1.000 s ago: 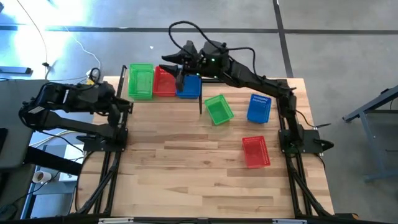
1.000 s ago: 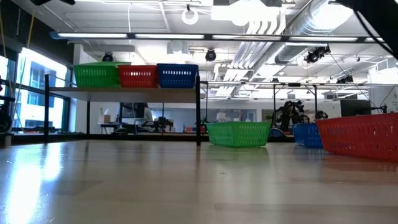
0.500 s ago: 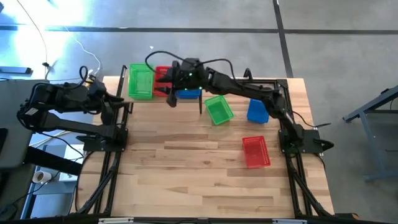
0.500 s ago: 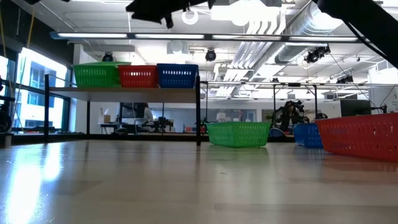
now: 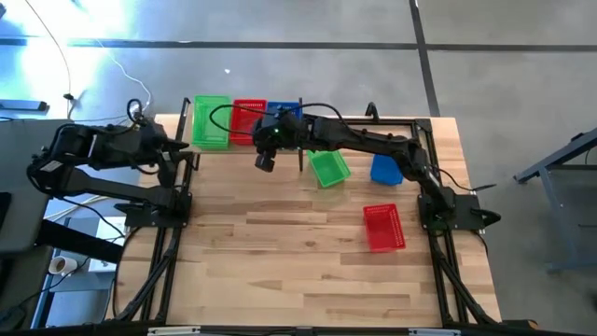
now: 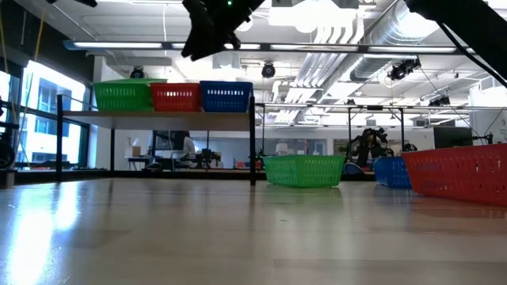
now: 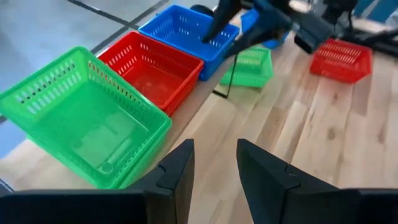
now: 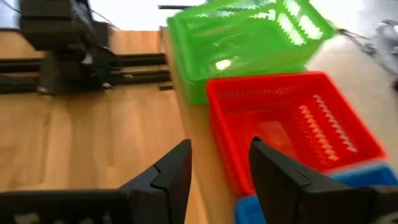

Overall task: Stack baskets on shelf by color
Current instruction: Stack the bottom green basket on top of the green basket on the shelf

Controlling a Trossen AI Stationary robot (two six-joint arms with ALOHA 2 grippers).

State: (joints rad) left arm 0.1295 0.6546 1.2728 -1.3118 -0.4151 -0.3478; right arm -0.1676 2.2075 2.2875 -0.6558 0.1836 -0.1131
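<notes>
Baskets sit in a row on the shelf (image 6: 158, 119): a green basket (image 5: 211, 122), a red basket (image 5: 247, 118) and a blue basket (image 6: 226, 96), touching side by side. Three more lie on the worktop (image 5: 280, 252): a green one (image 5: 328, 168) just beside the shelf post, a blue one (image 5: 385, 169), and a red one (image 5: 382, 227) well apart. The right gripper (image 5: 265, 159) hangs above the worktop just off the shelf, jaws spread and empty. The left gripper (image 7: 214, 168) waits near the green basket, jaws slightly apart.
</notes>
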